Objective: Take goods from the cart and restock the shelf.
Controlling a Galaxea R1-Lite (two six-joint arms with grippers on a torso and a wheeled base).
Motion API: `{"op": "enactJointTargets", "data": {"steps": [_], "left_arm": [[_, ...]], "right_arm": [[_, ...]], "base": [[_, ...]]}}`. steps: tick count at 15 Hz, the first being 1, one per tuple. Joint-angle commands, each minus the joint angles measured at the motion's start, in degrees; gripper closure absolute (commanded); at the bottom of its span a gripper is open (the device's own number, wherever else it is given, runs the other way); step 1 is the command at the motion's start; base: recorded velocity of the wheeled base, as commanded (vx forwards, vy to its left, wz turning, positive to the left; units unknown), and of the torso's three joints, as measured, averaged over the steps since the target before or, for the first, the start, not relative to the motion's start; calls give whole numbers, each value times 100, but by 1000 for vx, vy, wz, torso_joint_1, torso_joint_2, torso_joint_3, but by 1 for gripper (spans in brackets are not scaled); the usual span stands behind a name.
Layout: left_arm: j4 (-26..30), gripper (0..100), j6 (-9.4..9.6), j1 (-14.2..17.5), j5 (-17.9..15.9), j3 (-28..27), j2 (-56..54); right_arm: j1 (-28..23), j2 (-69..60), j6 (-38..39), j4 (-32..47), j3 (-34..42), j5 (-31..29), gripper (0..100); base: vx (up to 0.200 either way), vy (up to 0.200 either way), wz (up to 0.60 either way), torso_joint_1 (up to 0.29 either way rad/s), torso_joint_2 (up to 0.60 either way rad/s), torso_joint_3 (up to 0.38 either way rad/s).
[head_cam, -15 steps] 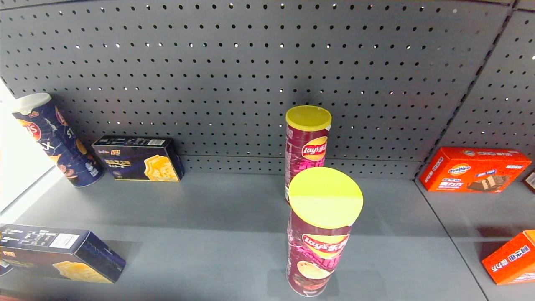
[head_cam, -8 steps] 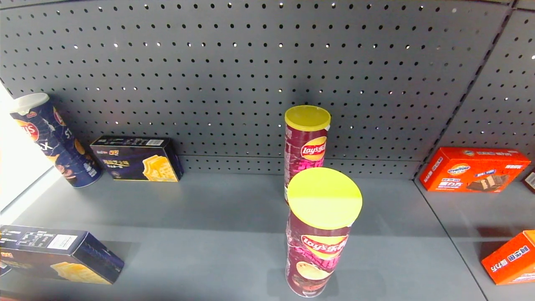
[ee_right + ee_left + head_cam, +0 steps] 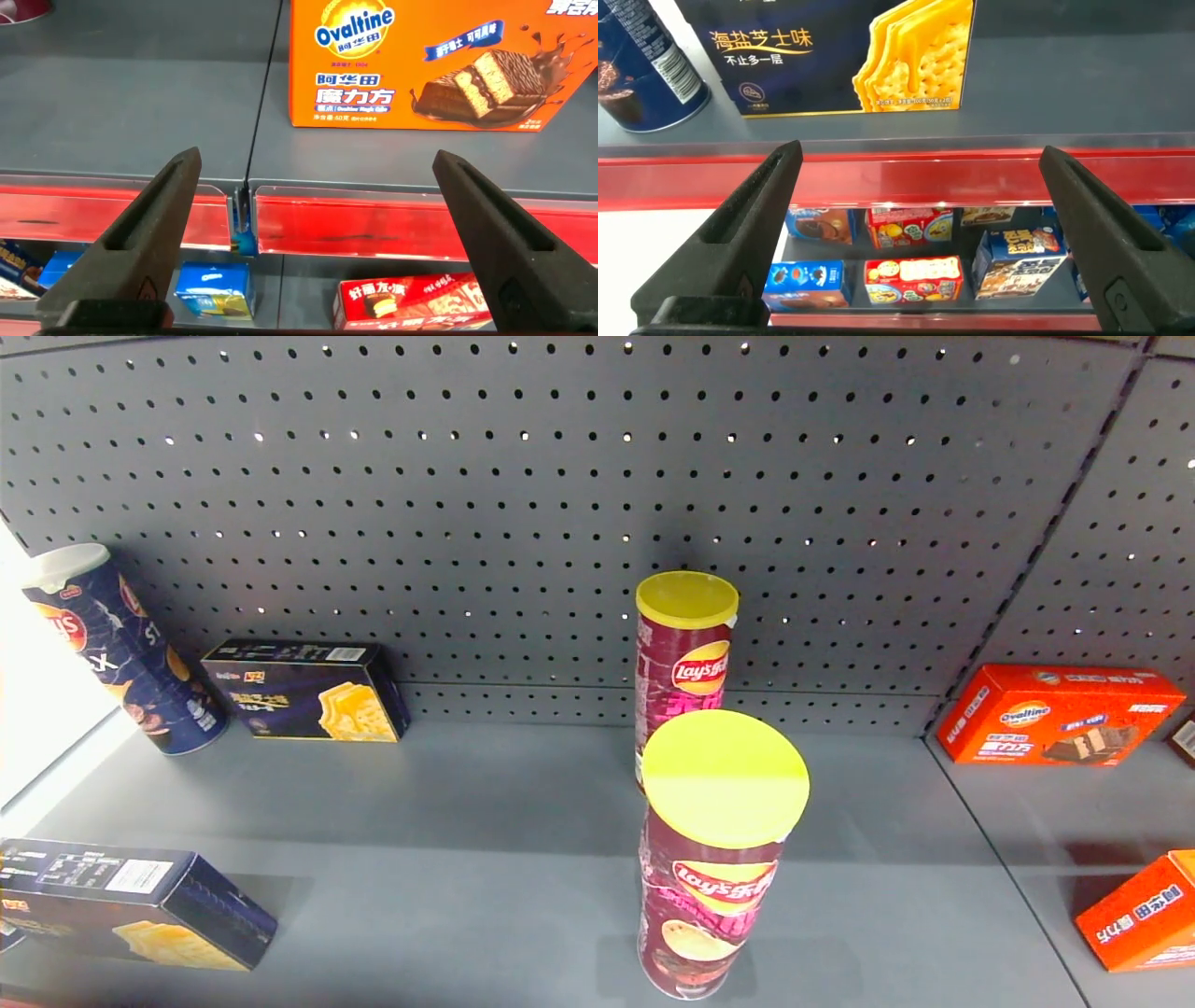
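Observation:
Two maroon chip cans with yellow lids stand upright on the grey shelf [image 3: 467, 821], the front can [image 3: 714, 887] before the rear can [image 3: 684, 663]. My left gripper [image 3: 920, 154] is open and empty, level with the shelf's red front edge [image 3: 915, 182], facing a dark blue cracker box [image 3: 840, 56] and a blue chip can [image 3: 645, 65]. My right gripper [image 3: 316, 157] is open and empty too, before the red edge [image 3: 374, 224], with an orange chocolate box [image 3: 439, 61] just beyond it.
A blue chip can [image 3: 131, 653] and a cracker box [image 3: 308, 691] stand at the back left, another cracker box [image 3: 131, 901] at the front left. Orange boxes [image 3: 1060, 714] [image 3: 1139, 910] lie in the bay to the right. Snack boxes [image 3: 910, 280] fill the shelf below.
The head view shifted slightly a second ago and has held still since. The goods on the shelf have not moved.

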Motion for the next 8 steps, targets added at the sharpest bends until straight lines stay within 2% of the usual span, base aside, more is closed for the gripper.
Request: {"op": "enactJointTargets", "data": {"steps": [1,6,7,8], "left_arm": [[0,0,-1,0,-2,5,-2],[0,0,-1,0,-2,-4,-2],[0,0,-1,0,-2,-4,-2],[0,0,-1,0,-2,-4,-2]], "right_arm": [[2,7,-3,0,0,3,0],[2,7,-3,0,0,3,0],[2,7,-3,0,0,3,0],[2,7,-3,0,0,3,0]], "base": [[0,0,0,0,0,0],[0,0,0,0,0,0],[0,0,-600,2,7,2],[0,0,0,0,0,0]]}}
